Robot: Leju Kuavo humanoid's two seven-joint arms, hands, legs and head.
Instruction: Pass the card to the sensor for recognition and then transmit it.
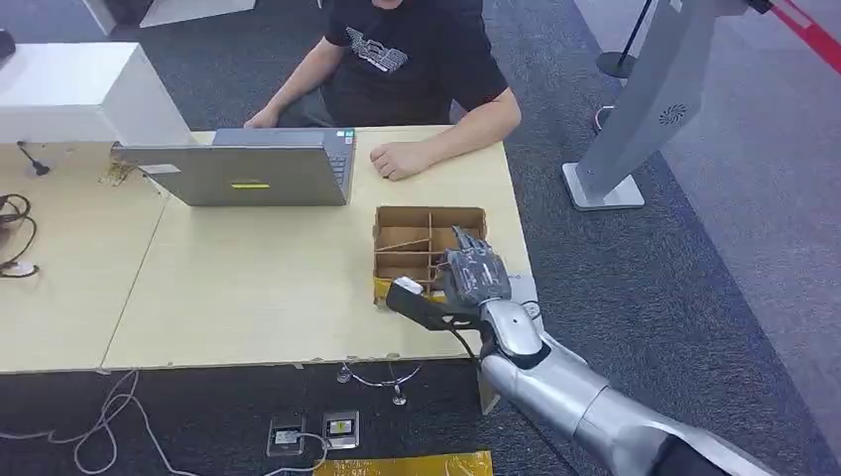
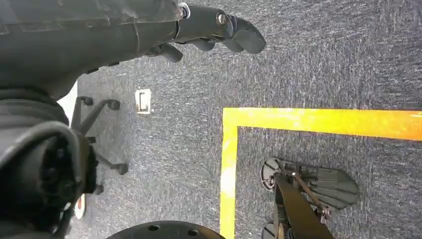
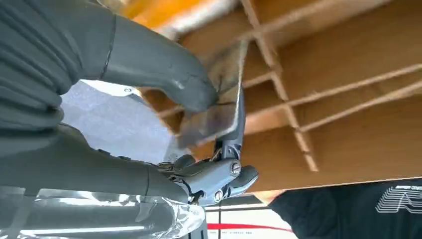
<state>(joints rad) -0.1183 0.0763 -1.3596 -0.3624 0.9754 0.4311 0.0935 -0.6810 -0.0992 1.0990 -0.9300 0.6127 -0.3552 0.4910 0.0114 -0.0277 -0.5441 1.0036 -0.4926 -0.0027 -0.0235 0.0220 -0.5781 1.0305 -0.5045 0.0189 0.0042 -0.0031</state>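
A brown cardboard box (image 1: pixel 428 220) with dividers stands near the table's right edge. My right hand (image 1: pixel 474 273) hangs over its near side. In the right wrist view the thumb (image 3: pixel 164 69) and the darker fingers (image 3: pixel 224 174) pinch a thin greyish card (image 3: pixel 211 122) on edge, right at the box's compartments (image 3: pixel 348 64). Two small grey socket boxes, one with a cable plugged in, are set in the dark floor below the table's front edge. My left hand (image 2: pixel 209 30) hangs over the carpet with nothing in it, fingers loosely apart.
A person in a black shirt sits at the far side, one hand (image 1: pixel 397 159) resting on the table beside an open laptop (image 1: pixel 248 174). A grey stand (image 1: pixel 635 119) rises to the right of the table. Cables (image 1: pixel 15 238) lie at the left. Yellow floor tape (image 2: pixel 229 164) marks the carpet.
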